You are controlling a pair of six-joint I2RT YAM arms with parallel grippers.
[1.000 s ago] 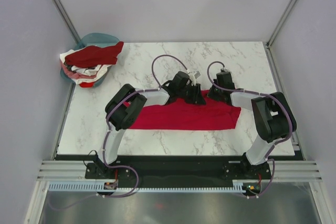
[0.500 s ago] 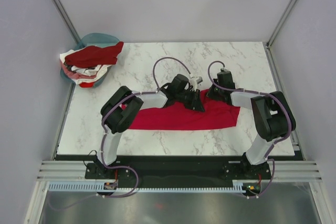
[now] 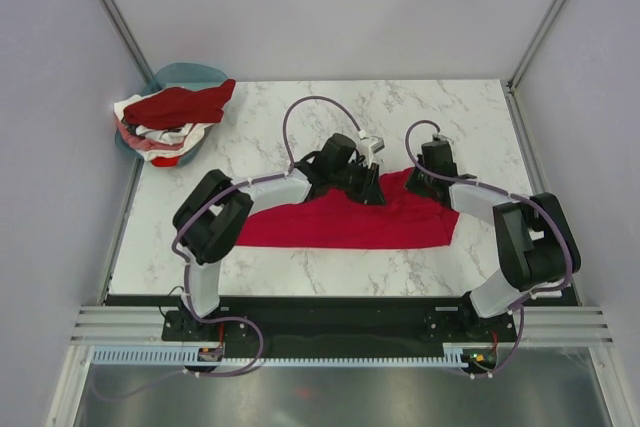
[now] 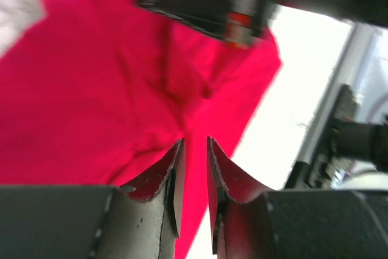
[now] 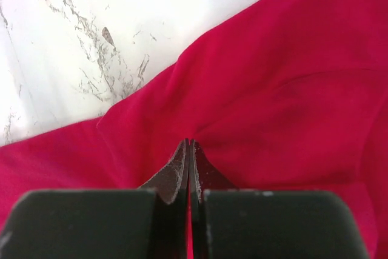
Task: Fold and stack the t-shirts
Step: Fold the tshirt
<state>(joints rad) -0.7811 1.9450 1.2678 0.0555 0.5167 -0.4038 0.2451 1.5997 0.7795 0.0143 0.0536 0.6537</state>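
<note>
Crimson t-shirt (image 3: 340, 225) lies spread across the middle of the desk (image 3: 300, 107). Right tool (image 5: 189, 142) is squeezed together on the shirt's far edge. Left tool (image 4: 194, 141) hovers above the shirt, with its fingers a tiny bit apart. Other t-shirts (image 3: 170, 115) sit piled in the basin (image 3: 185, 72), far left.

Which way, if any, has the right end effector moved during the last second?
Yes. The right end effector, shut on the crimson t-shirt, shifted slightly toward the table's right edge.

Bright crimson t-shirt (image 3: 345, 227); white, grey-veined marble table (image 3: 470, 112); teal basin (image 3: 186, 73); dark red, white, coral shirts (image 3: 172, 112)
</note>
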